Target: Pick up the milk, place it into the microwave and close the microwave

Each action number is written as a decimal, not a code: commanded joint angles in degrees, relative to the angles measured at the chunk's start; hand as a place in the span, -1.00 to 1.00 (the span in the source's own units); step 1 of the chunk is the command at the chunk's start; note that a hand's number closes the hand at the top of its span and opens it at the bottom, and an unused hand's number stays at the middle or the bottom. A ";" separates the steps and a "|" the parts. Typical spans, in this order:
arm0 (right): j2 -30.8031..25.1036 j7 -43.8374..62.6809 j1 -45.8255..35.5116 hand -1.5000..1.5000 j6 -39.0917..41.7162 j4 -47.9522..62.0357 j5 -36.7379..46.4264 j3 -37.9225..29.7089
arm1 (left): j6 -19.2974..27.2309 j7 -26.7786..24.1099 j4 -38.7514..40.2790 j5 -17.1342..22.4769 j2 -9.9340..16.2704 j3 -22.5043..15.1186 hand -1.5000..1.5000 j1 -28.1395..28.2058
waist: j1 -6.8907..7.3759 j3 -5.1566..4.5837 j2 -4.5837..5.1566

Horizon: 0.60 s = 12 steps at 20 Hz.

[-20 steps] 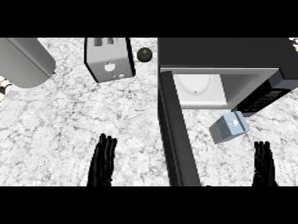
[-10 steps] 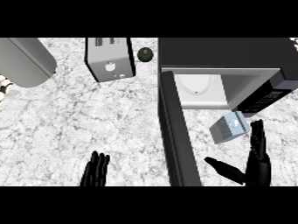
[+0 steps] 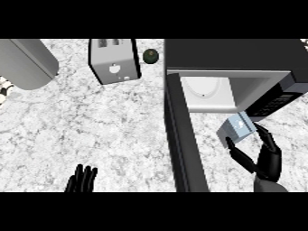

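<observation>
Just before the open microwave (image 3: pixel 236 67) mouth, beside its swung-out door (image 3: pixel 183 144), I see my right hand (image 3: pixel 266 155) cupped near the milk (image 3: pixel 237 127), uncertain contact. My left hand (image 3: pixel 81 180) rests open at the counter (image 3: pixel 83 122) edge.

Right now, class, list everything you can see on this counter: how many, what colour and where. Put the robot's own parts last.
counter: one, white-grey marble, under everything
microwave: one, black with pale inside, upper right
microwave door: one, black, open, swung towards the view's bottom
milk: one carton, pale blue-grey, on the counter in front of the microwave's opening
toaster: one, silver, top centre
round object: one, dark green, between toaster and microwave
grey appliance: one, rounded, top left
left hand: black, open, lower edge
right hand: black, open, beside the milk, fingers either side
</observation>
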 commanded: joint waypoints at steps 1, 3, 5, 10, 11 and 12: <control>-0.91 -9.19 -3.10 1.00 -0.48 7.58 -0.62 -3.06 | -2.69 -5.80 2.73 3.77 2.00 2.56 -1.00 2.16 | 0.06 0.00 0.02; -1.20 -6.40 -3.73 1.00 -4.06 5.99 0.87 -3.05 | -0.84 0.19 0.84 1.86 0.33 2.47 -1.00 -2.10 | -0.32 0.00 0.04; -1.90 -8.70 -5.48 1.00 -5.82 11.36 1.60 -4.98 | -2.88 -3.01 -0.44 3.87 3.42 3.10 -1.00 1.76 | 0.24 0.03 0.11; -7.87 -2.35 -8.43 1.00 2.04 19.14 3.99 -3.26 | -3.95 -4.83 -0.77 4.89 4.86 4.32 -1.00 3.19 | 0.39 0.03 0.12; -8.29 -0.29 -8.33 1.00 3.27 18.26 4.00 -2.45 | -1.08 -5.55 0.79 1.41 2.17 0.92 -1.00 3.43 | 0.14 0.02 0.03; -8.76 0.82 -9.57 1.00 4.00 21.80 5.38 -1.40 | -3.97 -1.93 -3.37 5.71 5.78 6.32 -1.00 1.41 | 0.55 0.07 0.26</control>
